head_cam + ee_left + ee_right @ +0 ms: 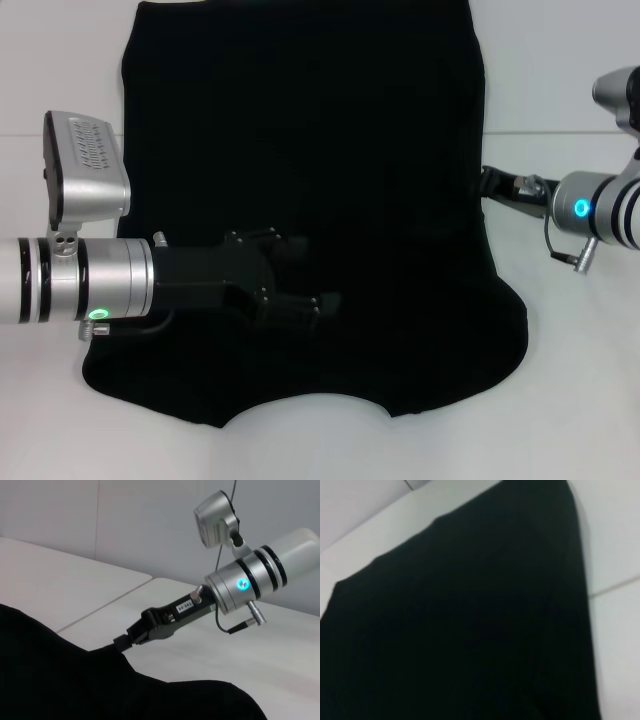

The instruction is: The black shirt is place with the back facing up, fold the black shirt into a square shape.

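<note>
I've got the black shirt point(320, 170) spread flat on the white surface point(580, 420), long axis running away from me. Left pincer point(320, 300) hovers over its near part; it's wide open. Right pincer point(122, 642) touches the shirt's right edge, grip unclear. Its label reads "140-00", roughly.

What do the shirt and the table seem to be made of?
The shirt looks like soft matte black fabric: it lies limp, with wavy edges and no shine. The table seems a hard, smooth white board, perhaps laminate; a straight seam crosses it. The left gripper is over the shirt; the right gripper meets its edge.
</note>
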`<control>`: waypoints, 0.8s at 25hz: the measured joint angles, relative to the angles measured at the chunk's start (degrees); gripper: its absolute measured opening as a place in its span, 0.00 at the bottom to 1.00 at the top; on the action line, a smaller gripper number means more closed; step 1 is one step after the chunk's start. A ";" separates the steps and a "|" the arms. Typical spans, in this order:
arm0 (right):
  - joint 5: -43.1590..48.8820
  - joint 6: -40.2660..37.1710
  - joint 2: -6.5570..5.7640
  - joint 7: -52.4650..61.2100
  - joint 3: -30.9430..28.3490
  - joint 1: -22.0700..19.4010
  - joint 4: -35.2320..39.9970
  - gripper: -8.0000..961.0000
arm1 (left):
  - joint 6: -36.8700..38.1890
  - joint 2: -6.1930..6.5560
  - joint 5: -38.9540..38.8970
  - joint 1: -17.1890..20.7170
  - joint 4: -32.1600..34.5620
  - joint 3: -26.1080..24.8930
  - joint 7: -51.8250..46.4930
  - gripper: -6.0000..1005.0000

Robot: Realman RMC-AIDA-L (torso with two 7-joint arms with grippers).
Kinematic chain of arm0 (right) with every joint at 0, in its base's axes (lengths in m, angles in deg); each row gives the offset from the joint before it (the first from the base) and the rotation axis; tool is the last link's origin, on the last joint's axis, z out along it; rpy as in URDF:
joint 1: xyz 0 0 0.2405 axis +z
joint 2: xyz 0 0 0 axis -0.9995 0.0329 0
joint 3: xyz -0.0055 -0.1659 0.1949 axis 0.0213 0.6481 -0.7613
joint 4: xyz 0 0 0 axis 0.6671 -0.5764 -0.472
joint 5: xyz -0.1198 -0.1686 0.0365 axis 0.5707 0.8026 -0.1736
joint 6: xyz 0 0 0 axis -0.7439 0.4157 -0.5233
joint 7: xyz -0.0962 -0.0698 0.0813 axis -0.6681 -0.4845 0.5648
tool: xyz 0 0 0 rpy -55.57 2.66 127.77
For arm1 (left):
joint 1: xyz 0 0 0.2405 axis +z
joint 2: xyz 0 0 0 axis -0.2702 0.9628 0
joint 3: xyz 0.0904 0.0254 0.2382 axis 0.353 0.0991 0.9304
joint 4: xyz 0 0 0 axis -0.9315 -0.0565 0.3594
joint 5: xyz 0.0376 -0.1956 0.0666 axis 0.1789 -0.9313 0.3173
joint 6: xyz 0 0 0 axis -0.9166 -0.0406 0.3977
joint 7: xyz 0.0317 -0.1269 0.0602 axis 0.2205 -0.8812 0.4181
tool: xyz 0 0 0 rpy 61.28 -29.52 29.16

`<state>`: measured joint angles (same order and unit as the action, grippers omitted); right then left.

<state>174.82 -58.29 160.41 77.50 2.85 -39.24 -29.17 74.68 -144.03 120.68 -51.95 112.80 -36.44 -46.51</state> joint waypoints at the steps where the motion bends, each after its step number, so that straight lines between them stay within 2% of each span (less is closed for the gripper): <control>1: 0.00 -0.26 -0.01 0.00 0.08 0.10 0.39 0.01 | 0.00 0.00 -0.01 0.00 0.00 0.00 0.00 0.93; 20: 0.00 -2.16 0.24 -1.01 0.83 7.21 -0.77 0.01 | -0.25 0.00 -0.04 -0.19 0.00 -0.08 0.00 0.93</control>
<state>174.82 -60.44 160.65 76.49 3.68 -32.03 -29.93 74.43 -144.03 120.64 -52.14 112.80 -36.52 -46.51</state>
